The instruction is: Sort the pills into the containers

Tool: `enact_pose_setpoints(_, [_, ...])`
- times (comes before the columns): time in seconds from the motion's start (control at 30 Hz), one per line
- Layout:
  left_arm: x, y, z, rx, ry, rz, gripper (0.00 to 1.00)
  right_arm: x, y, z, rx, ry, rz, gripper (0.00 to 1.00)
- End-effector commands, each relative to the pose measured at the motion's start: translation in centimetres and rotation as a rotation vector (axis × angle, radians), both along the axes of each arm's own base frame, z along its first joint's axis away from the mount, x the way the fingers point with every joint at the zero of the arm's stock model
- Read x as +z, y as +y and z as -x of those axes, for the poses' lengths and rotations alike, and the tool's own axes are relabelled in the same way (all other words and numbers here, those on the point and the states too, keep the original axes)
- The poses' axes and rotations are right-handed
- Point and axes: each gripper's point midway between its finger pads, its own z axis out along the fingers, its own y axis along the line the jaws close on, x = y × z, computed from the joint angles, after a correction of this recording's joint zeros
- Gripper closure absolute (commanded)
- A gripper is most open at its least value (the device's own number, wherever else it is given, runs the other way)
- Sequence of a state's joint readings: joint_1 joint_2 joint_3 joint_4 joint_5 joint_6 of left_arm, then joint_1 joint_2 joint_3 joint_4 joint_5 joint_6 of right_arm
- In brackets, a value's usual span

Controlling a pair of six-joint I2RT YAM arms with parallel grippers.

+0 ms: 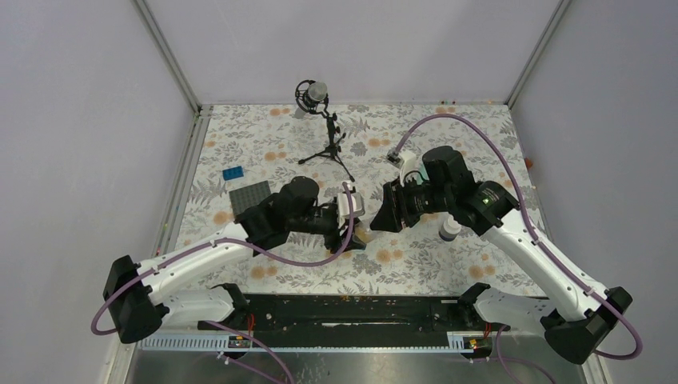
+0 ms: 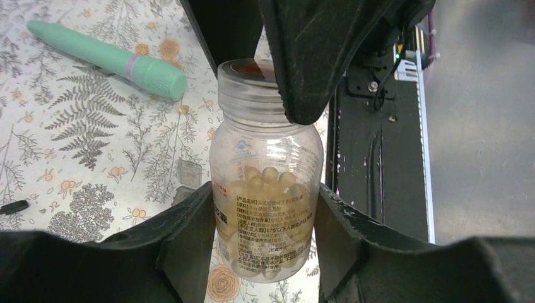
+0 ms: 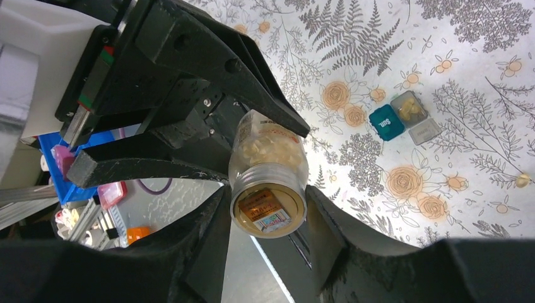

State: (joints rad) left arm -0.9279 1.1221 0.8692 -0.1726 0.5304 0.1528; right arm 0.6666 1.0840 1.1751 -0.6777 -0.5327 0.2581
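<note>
The left wrist view best shows the mint-green tube [image 2: 107, 57] lying on the cloth. There the left gripper [image 2: 265, 211] clamps the jar [image 2: 268, 158] by its body, pills [image 2: 271, 180] inside. Both wrist views show the right gripper [image 3: 268, 211] clamped on the jar's neck, and the right wrist view shows 2 touching boxes: teal box [image 3: 386, 122], grey box [image 3: 409, 108] holding pills. Floral tablecloth [image 1: 448, 144], plain grey walls [image 1: 72, 120].

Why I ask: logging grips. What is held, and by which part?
The jar: left gripper on its body, right gripper on its threaded neck.
</note>
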Motion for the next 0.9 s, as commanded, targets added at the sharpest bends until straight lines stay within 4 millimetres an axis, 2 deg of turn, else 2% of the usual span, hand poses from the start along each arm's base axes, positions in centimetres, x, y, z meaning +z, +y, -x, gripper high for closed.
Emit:
enact_pose_setpoints(0.0, [3.5, -1.1, 0.3, -0.096, -0.079, 0.047, 1.0, 0.5, 0.3, 1.2, 0.085, 0.002, 0.004, 0.64])
enact_pose_setpoints(0.4, [5.1, -1.7, -0.4, -0.093, -0.124, 0.09, 1.0, -2.1, 1.4, 0.6, 0.061, 0.055, 0.044, 0.64])
enact_pose_setpoints(0.5, [5.3, -1.8, -0.9, -0.057, -0.142, 0.122, 1.0, -2.6, 1.8, -0.5, -0.055, 0.096, 0.031, 0.64])
enact_pose_setpoints(0.63, [4.6, -1.6, -1.2, -0.007, -0.137, 0.151, 1.0, -3.0, 1.1, -3.0, -0.313, 0.137, 0.029, 0.63])
enact_pose_setpoints(0.7, [3.4, -1.1, -1.1, 0.005, -0.118, 0.145, 1.0, -2.7, 0.5, -4.2, -0.431, 0.143, 0.011, 0.58])
enact_pose_setpoints(0.77, [2.7, -0.9, -1.0, 0.022, -0.106, 0.147, 1.0, -2.0, 0.9, -4.3, -0.455, 0.157, -0.04, 0.53])
enact_pose_setpoints(0.87, [1.8, -0.6, -0.7, 0.032, -0.082, 0.15, 1.0, -1.3, 1.1, -4.8, -0.477, 0.149, -0.068, 0.39])
